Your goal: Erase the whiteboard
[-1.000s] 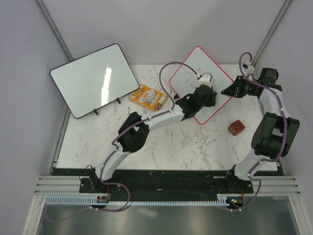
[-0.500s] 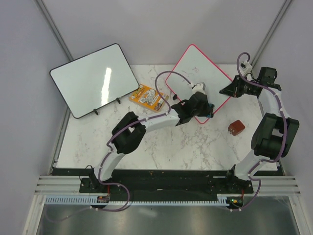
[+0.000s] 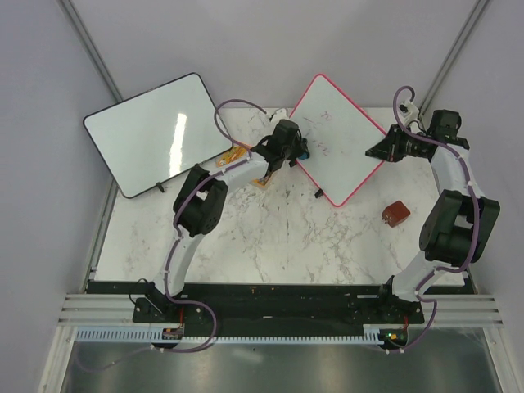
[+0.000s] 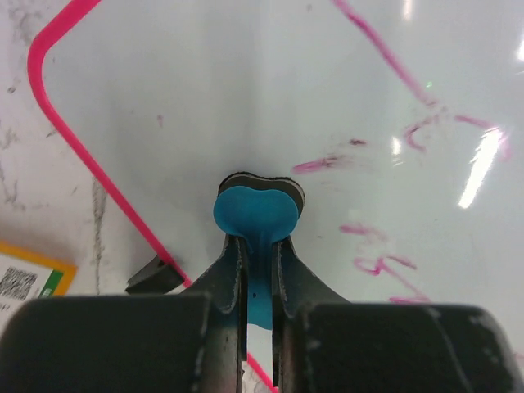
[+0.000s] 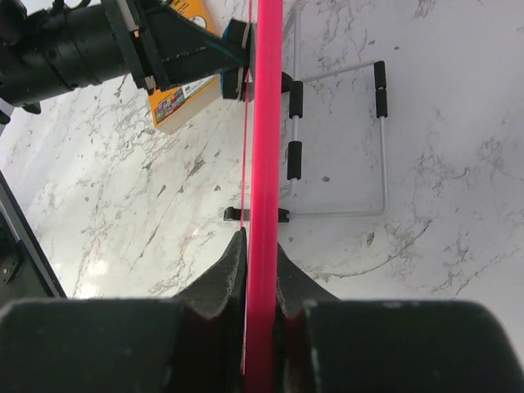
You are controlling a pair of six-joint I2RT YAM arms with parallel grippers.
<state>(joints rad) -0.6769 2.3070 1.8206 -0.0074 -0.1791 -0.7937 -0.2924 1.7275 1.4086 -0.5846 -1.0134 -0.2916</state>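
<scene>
The left wrist view alone shows the left pincer [image 4: 255, 250] clamped on a blue eraser [image 4: 255, 214]. Its pad presses the whiteboard [image 4: 246, 98] just ahead of the fingertips, with smeared pink writing [image 4: 323, 165] ahead to the right. Only the right wrist view shows the right pincer [image 5: 260, 246] closed on the board's pink edge, with a wire stand [image 5: 382, 155] beyond it. From above, the board stands on the tabletop [image 3: 270, 237] between the 2 pincers; both grips are too small to judge. An orange packet [image 4: 24, 282] is cut off behind the left pincer.
</scene>
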